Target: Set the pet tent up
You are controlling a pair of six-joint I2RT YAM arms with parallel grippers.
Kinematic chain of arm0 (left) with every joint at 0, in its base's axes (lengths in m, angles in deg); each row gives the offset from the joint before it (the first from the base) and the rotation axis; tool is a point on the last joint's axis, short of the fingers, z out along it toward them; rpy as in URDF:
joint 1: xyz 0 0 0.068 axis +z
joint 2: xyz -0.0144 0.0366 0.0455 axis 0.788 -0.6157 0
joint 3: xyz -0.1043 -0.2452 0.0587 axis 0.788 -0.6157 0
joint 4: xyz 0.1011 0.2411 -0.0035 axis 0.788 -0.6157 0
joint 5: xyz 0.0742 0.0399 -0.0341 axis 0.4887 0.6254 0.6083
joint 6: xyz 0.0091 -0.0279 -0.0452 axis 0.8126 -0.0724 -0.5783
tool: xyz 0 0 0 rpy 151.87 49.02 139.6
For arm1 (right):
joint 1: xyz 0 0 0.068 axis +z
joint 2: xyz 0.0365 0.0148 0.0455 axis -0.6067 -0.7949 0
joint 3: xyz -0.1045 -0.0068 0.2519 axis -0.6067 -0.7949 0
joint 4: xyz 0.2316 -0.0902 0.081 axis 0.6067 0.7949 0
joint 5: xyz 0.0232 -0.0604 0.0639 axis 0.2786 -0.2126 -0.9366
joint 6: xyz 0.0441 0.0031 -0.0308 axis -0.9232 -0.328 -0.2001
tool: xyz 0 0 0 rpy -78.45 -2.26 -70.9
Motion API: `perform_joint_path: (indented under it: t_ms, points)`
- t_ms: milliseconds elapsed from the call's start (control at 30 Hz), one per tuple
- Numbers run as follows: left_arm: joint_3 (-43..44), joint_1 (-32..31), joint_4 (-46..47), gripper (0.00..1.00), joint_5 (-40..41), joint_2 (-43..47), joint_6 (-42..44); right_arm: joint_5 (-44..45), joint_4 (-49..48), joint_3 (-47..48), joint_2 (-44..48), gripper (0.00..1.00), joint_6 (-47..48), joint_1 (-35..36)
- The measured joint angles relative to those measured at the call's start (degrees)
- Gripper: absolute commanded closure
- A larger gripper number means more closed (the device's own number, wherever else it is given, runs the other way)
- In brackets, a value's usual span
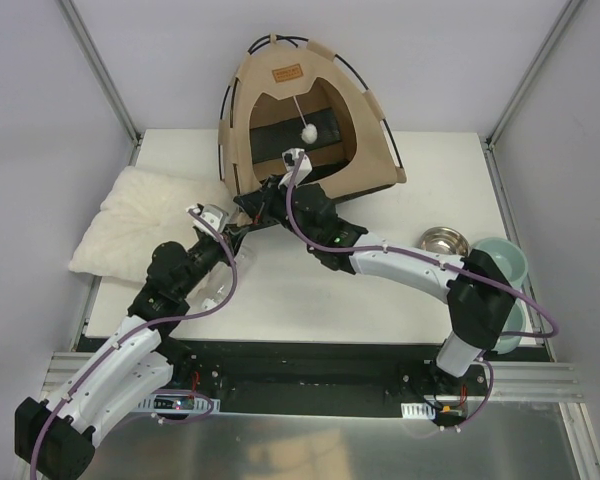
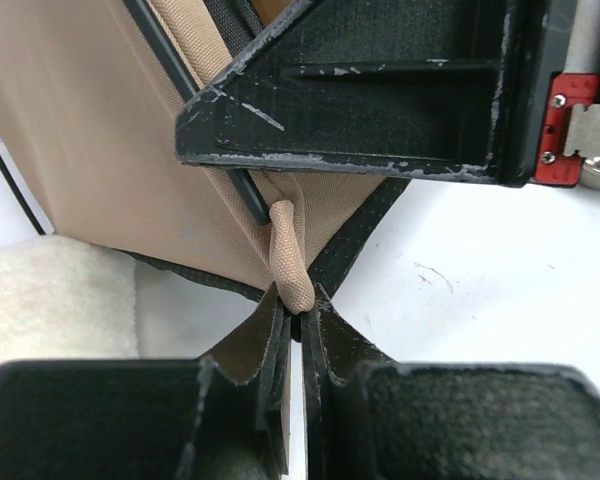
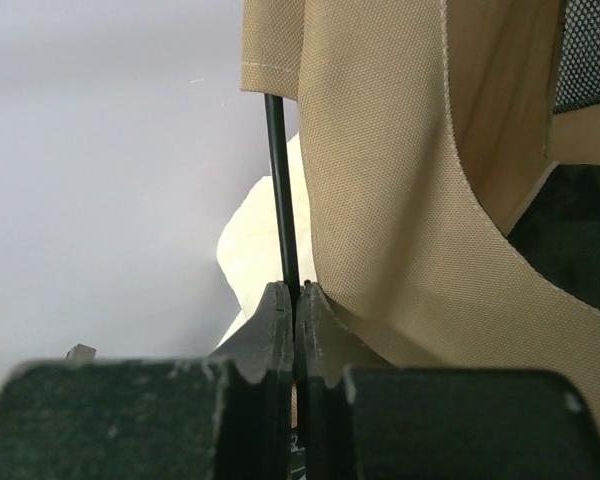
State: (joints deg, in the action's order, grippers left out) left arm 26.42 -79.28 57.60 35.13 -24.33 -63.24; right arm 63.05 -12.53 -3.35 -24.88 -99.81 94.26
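Observation:
The tan pet tent (image 1: 280, 110) stands at the back of the white table, its arched doorway facing me, with a brown label patch (image 1: 286, 73) and a white pompom (image 1: 309, 131) hanging in the opening. Thin black poles (image 1: 365, 85) arch over it. My left gripper (image 1: 242, 228) is at the tent's front left corner, shut on a tan fabric loop (image 2: 290, 265) there. My right gripper (image 1: 265, 200) is at the same corner, shut on a thin black pole (image 3: 283, 200) beside the tan fabric (image 3: 400, 190). The right gripper's body (image 2: 380, 90) shows in the left wrist view.
A cream fluffy pillow (image 1: 140, 225) lies left of the tent, also in the left wrist view (image 2: 50, 300). A steel bowl (image 1: 443, 241) and a pale green bowl (image 1: 505, 262) sit at the right. Metal frame posts (image 1: 100, 70) rise at the back corners.

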Motion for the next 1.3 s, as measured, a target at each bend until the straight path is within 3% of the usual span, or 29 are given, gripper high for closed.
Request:
perform_joint_path:
  t_ms: [1300]
  points:
    - [-0.13,-0.02,1.05,1.00,-0.42,0.35,-4.70,-0.02,1.36,0.13,1.05,1.00,-0.17,-0.02]
